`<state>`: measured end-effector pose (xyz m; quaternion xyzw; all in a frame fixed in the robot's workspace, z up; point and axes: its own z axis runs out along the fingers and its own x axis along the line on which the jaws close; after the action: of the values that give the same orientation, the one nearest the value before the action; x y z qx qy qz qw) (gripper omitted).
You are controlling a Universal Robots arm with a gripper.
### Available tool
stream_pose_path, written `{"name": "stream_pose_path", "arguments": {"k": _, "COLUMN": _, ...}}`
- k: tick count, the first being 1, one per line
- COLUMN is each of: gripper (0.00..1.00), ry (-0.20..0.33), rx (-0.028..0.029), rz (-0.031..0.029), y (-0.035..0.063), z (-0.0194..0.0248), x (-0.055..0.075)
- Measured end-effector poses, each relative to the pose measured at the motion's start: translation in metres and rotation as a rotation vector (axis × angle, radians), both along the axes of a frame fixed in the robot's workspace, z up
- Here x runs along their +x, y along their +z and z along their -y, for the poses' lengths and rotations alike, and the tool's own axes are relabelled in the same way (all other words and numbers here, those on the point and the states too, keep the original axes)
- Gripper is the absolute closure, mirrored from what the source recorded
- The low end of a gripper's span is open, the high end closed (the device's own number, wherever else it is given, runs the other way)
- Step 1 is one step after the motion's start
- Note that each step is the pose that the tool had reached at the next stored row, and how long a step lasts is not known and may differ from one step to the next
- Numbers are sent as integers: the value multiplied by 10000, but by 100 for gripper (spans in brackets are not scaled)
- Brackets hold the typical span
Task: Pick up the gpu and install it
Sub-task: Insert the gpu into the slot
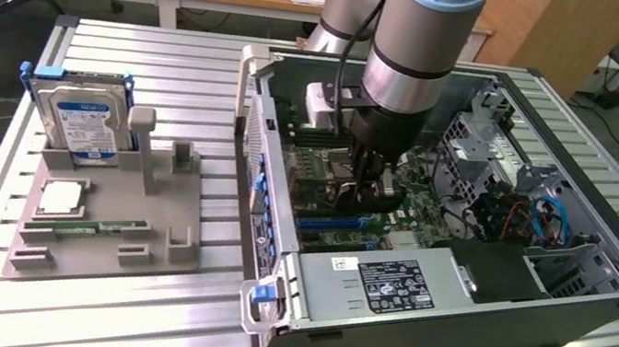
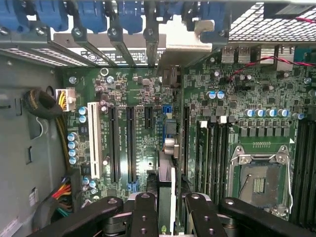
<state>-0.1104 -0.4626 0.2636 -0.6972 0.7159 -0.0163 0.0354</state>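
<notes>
No word or number can be read. The hard drive, near the tabletop's edge at the exterior view's left, bears a blue-and-white label whose print is too small. The power supply carries a black label with white print and a white sticker, both illegible. The motherboard lettering and the gpu show nothing legible.

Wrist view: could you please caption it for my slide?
Hand holds the gpu edge-on at the motherboard expansion slots.
</notes>
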Motion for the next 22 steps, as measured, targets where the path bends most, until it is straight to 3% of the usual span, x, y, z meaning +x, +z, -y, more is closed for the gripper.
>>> {"name": "stream_pose_path", "arguments": {"k": 9, "gripper": 73, "ry": -93, "rx": 1, "rz": 1, "y": -41, "z": 33, "x": -16}}
{"name": "stream_pose_path", "arguments": {"k": 22, "gripper": 73, "ry": -189, "rx": 0, "rz": 0, "y": -139, "z": 36, "x": -60}}
